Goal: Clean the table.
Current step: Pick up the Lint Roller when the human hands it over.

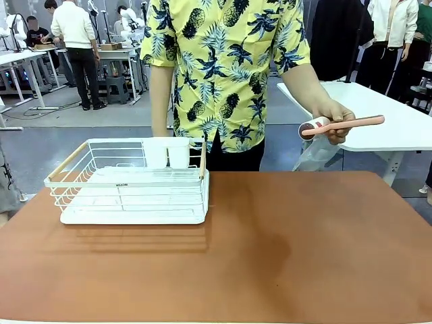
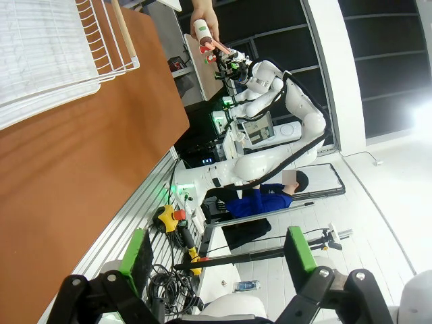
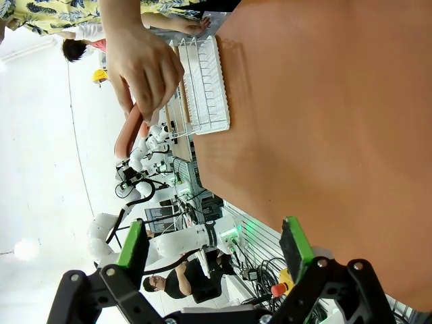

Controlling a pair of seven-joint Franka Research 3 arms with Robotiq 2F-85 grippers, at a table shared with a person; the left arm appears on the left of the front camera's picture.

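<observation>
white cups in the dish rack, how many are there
2. Both stand side by side along the far wall of the dish rack: the left cup and the right cup. None appears hidden.

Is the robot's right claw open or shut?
Open. In the right wrist view, the right gripper has its green-padded fingers wide apart, nothing between them.

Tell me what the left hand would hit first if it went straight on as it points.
Most likely another robot's arm, which stands near the middle of the left wrist view, past the table's edge. Nothing closer shows in between, though depth is hard to judge.
</observation>
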